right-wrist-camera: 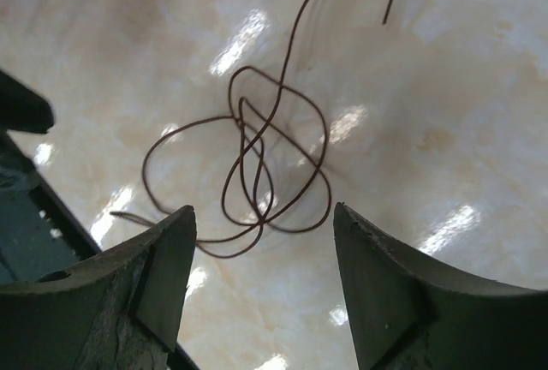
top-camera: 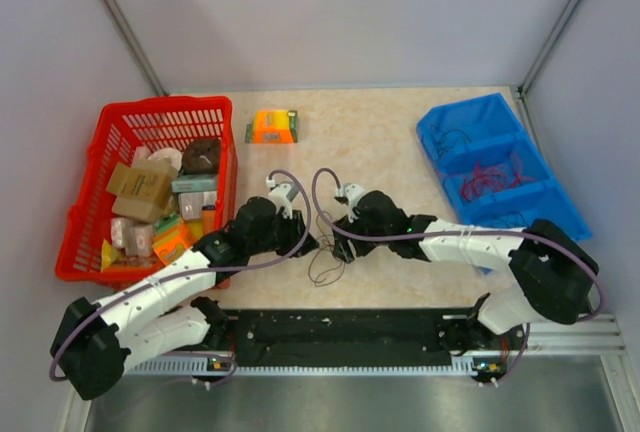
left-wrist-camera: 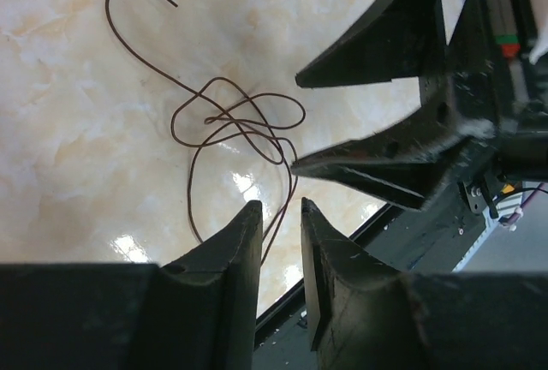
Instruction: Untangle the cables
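Right of the red basket (top-camera: pixel 165 103) the cables (right-wrist-camera: pixel 240 119) lie featherlight and springy on the bench (top-camera: pixel 380 142), my right end effector (right-wrist-camera: pixel 264 211) spread apart over them, my left end effector (left-wrist-camera: pixel 279 207) nearly together, whether pinching a strand I cannot tell; I'd grip a free end.

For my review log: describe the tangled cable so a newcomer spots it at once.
On the beige table, look between the two pairs of jaws. There lies the cable: a hair-thin, dark brown knot of loops, unlike the red wires in the blue bin.
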`<state>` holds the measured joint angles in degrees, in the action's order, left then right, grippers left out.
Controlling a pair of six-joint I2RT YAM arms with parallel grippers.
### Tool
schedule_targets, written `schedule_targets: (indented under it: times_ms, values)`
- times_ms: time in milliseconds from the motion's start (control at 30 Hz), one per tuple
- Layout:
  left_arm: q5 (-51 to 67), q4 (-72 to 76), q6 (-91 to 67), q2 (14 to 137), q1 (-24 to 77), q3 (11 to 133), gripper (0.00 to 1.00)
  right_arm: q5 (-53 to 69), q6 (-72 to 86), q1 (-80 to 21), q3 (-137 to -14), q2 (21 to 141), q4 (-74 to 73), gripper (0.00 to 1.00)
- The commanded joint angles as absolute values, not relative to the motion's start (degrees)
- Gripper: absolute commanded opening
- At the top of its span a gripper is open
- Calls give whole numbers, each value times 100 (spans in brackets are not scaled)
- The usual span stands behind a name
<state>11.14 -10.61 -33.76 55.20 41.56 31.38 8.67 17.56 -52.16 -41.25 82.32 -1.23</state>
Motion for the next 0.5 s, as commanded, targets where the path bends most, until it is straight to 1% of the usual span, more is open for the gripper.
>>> schedule_targets:
  times_ms: [0,133,200,233,300,367,433,467]
  values:
    - [1081,-853,-3498,5265,4166,3050,29,114,1591,-5291,-4508,8577,106,64]
    - [984,-958,-3472,5186,4166,3050,29,106,1731,-5405,-4448,8850,254,61]
    - [967,-993,-3463,5177,4166,3067,29,140,1819,-5458,-4386,8903,377,58]
    - [958,-993,-3463,5177,4166,3067,29,141,1863,-5493,-4368,8903,421,55]
    - [967,-958,-3454,5185,4175,3067,29,18,1898,-5519,-4394,8825,396,38]
    - [967,-958,-3454,5203,4166,3094,29,-280,1925,-5520,-4430,8641,282,17]
    - [976,-958,-3437,5221,4166,3102,29,-413,1890,-5520,-4447,8369,176,4]
    - [976,-958,-3419,5221,4166,3103,29,-439,1846,-5520,-4456,8254,124,0]
